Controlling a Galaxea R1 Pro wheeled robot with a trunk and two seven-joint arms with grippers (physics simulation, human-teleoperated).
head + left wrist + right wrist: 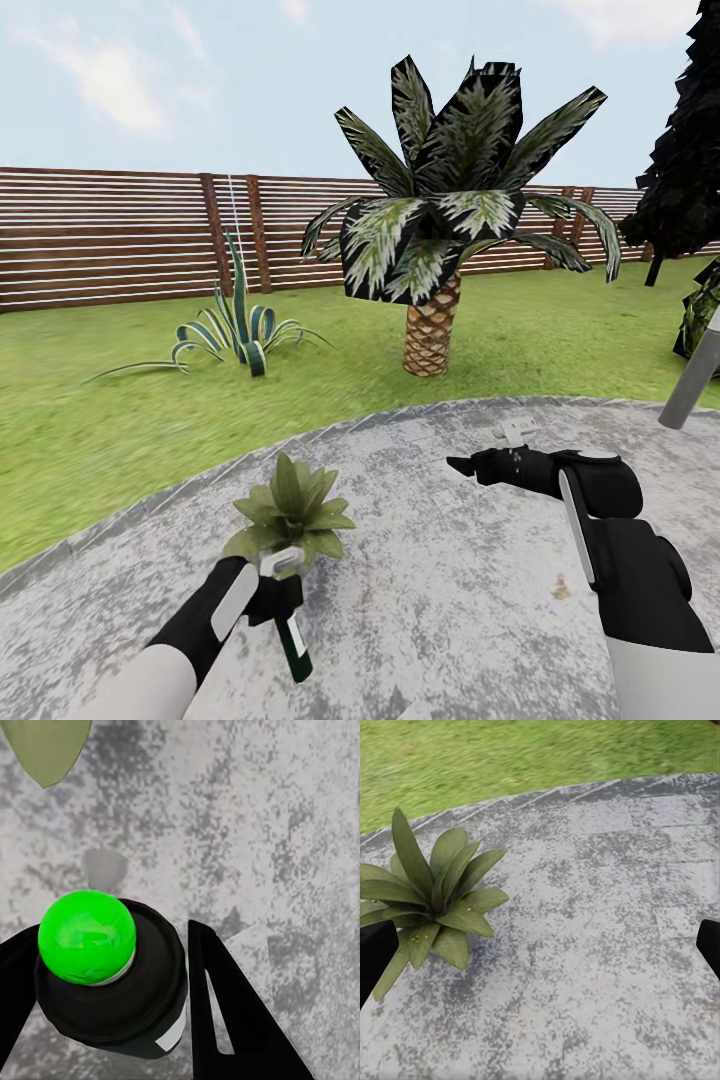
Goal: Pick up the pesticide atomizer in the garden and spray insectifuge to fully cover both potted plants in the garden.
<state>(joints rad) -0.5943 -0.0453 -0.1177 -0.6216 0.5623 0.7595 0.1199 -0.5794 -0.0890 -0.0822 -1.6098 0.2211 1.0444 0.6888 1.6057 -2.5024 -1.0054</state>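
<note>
While it hangs over the near left of the patio, atomizer: the pesticide atomizer (pixel 291 632) is clamped in the left gripper (pixel 268 592), its dark green body slanting down toward the near side and its whitish head (pixel 283 560) up beside the leaves.
Left wrist look: a bright green ball (pixel 87 937) sits on the dark round bottle (pixel 150 1001), with a black finger (pixel 232 1012) pressed on one side and a second at the picture's edge.
Left gripper: pinching the atomizer.
Potted plant: one low rosette (pixel 290 510) stands on the stone just beyond the atomizer head; the right wrist camera sees it too (pixel 431 900), with a few pale specks on its leaves.
Right gripper: the right gripper (pixel 470 465) is held out over the patio's middle right, well apart from the plant; its two black fingertips (pixel 375 952) stand at opposite edges of its camera picture, spread wide with nothing between them.
Patio: mottled grey stone (pixel 450 600), round-edged, lawn (pixel 100 420) around it.
Far left: a striped agave (pixel 235 335) on the grass.
Far middle: a scaly-trunked palm (pixel 440 250).
Right edge: a leaning grey post (pixel 695 375).
Backdrop: brown slatted fence (pixel 100 235).
</note>
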